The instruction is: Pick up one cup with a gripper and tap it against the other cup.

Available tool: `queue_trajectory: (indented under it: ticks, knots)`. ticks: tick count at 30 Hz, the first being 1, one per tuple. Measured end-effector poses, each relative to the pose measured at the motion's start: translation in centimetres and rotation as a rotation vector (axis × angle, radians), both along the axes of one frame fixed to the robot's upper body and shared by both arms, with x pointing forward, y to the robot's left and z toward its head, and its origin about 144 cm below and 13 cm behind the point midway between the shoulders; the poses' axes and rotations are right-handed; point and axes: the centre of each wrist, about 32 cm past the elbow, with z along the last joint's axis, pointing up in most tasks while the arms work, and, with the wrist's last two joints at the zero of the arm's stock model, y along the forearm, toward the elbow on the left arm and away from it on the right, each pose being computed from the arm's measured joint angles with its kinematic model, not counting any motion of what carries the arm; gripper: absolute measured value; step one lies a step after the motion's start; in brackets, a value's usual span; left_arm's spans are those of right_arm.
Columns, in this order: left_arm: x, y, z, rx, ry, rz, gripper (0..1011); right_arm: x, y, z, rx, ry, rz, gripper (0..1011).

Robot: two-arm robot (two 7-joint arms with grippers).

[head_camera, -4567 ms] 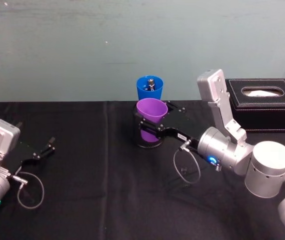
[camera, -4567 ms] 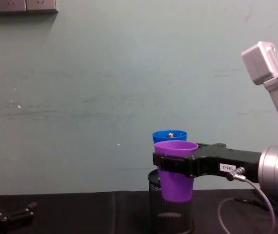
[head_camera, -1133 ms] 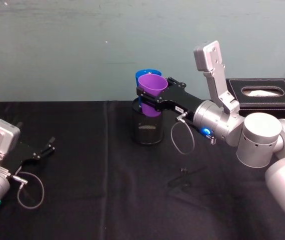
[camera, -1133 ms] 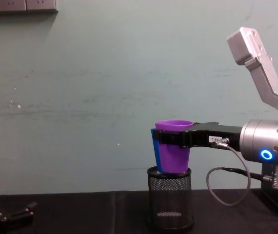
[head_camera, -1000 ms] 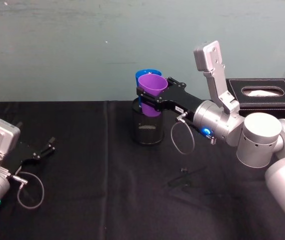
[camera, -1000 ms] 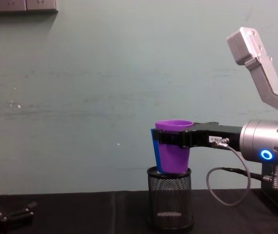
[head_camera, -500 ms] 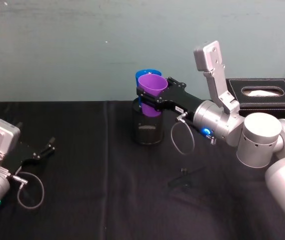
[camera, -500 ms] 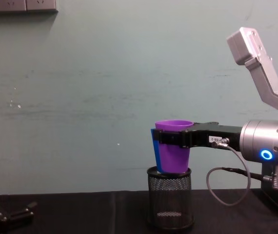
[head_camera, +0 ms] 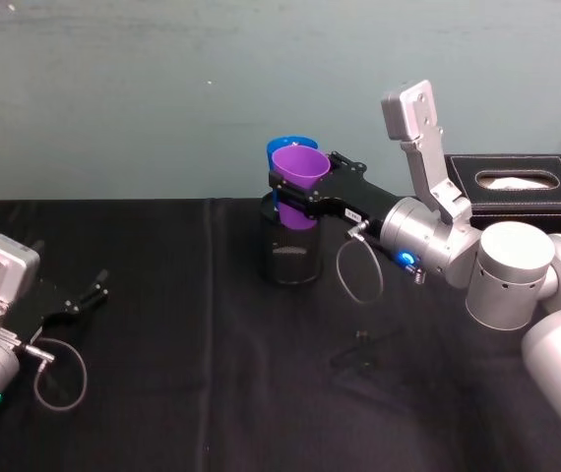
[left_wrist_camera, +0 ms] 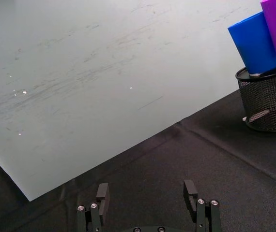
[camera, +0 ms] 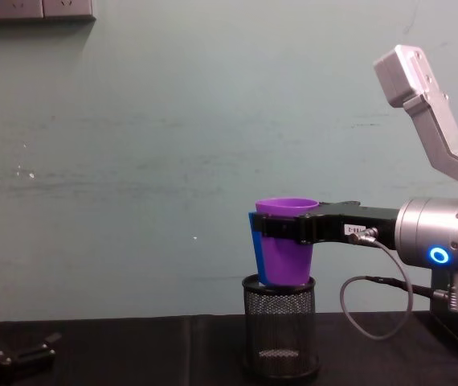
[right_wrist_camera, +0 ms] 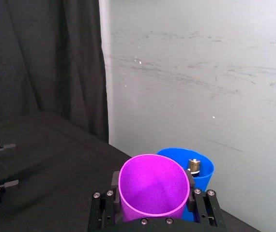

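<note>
Above black table cloth (head_camera: pixel 212 393), right gripper (camera: pixel 271 229), clamped on purple cup (head_camera: pixel 300 167), has raised it to mesh holder's mouth against blue cup (head_camera: pixel 282 147), now motionless, so contact is judged made; left gripper (head_camera: pixel 89 293) rests spread.

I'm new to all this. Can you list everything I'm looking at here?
Purple cup: one, purple, held above the mesh holder.
Blue cup: one, blue, right behind the purple cup.
Mesh holder: one, black, on the cloth, below the cups.
Tissue box: one, black, far right.
Cloth: one, black, covering the table.
Right pincer: one, black, shut on the purple cup.
Left pincer: one, black, open, near left.
</note>
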Motion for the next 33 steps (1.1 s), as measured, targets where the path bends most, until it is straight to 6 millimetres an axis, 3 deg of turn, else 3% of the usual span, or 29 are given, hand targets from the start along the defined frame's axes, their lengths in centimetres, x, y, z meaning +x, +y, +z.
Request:
queue_trajectory:
  ticks: [33]
  knots:
    - [0.0,0.0,0.0,0.0,0.0,0.0,1000,0.0,0.0,0.0,0.0,0.0,0.0,734]
